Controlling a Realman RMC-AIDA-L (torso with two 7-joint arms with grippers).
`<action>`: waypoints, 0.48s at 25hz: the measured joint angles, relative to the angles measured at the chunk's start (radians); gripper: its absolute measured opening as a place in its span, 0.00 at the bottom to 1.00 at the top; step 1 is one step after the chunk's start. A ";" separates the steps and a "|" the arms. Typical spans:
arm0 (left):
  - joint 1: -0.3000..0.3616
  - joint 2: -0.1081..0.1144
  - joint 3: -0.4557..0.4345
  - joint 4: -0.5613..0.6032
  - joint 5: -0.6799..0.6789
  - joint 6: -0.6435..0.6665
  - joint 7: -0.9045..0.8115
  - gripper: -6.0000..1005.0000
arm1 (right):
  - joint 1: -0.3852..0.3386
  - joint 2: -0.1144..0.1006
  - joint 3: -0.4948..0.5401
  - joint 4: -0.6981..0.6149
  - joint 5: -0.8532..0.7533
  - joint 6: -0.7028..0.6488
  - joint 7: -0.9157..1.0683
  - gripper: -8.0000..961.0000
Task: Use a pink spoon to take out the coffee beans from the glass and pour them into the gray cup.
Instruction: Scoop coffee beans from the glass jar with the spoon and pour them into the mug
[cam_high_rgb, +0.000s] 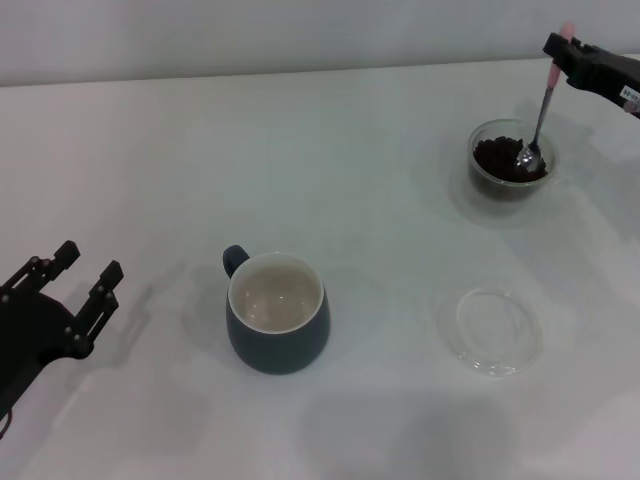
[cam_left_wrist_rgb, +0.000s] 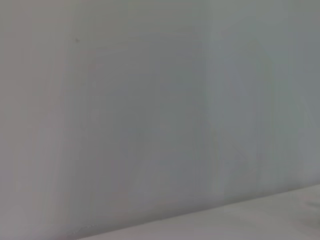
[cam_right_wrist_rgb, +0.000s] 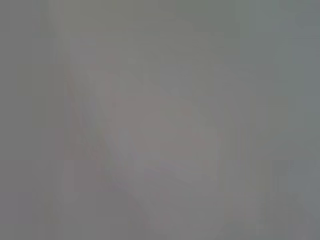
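In the head view the clear glass stands at the far right, holding dark coffee beans. My right gripper is shut on the pink handle of the pink spoon. The spoon hangs nearly upright with its silver bowl resting in the beans. The gray cup, dark blue-gray with a cream inside, stands in the middle front with its handle to the back left; I see no beans in it. My left gripper is open and empty at the left edge. The wrist views show only blank pale surface.
A flat shallow clear saucer lies on the white table in front of the glass, to the right of the cup.
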 joint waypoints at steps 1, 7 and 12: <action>-0.001 0.000 -0.001 0.000 -0.001 0.000 0.003 0.53 | -0.001 0.000 0.000 0.004 0.003 -0.003 0.017 0.16; -0.008 0.000 -0.001 0.000 -0.002 -0.007 0.007 0.53 | -0.015 -0.002 -0.001 0.014 0.032 0.002 0.127 0.16; -0.010 0.000 0.000 0.000 -0.002 -0.007 0.007 0.53 | -0.025 -0.003 -0.001 0.034 0.087 0.010 0.204 0.16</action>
